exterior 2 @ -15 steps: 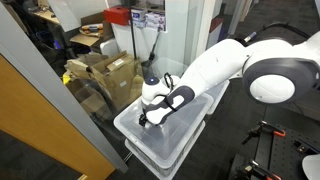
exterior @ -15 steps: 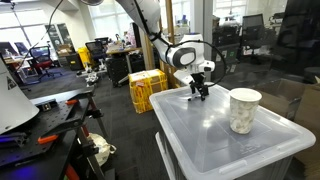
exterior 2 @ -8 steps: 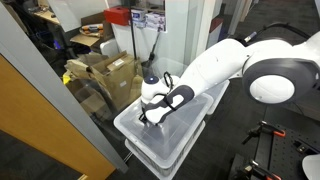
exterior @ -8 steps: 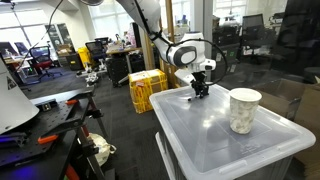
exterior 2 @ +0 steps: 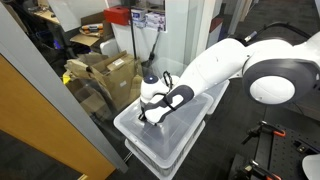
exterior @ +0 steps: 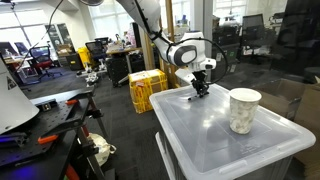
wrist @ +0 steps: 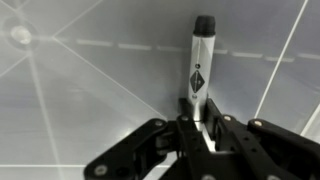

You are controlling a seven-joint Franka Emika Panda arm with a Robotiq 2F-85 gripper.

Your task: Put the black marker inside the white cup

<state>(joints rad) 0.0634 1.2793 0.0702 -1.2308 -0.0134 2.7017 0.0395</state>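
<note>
claw [wrist: 202, 130] clasping black marker [wrist: 199, 70], white cup [exterior: 244, 110] exterior-only

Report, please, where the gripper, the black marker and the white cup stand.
Gripper down on translucent plastic bin lid, straddling thin black marker; grip unconfirmed. Crinkled white paper cup upright, apart, on same lid. Nothing between.

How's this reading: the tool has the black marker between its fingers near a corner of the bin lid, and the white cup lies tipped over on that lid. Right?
One thing is wrong: the white cup stands upright on the bin lid, as an exterior view shows. The tool does have the black marker between its fingers.
</note>
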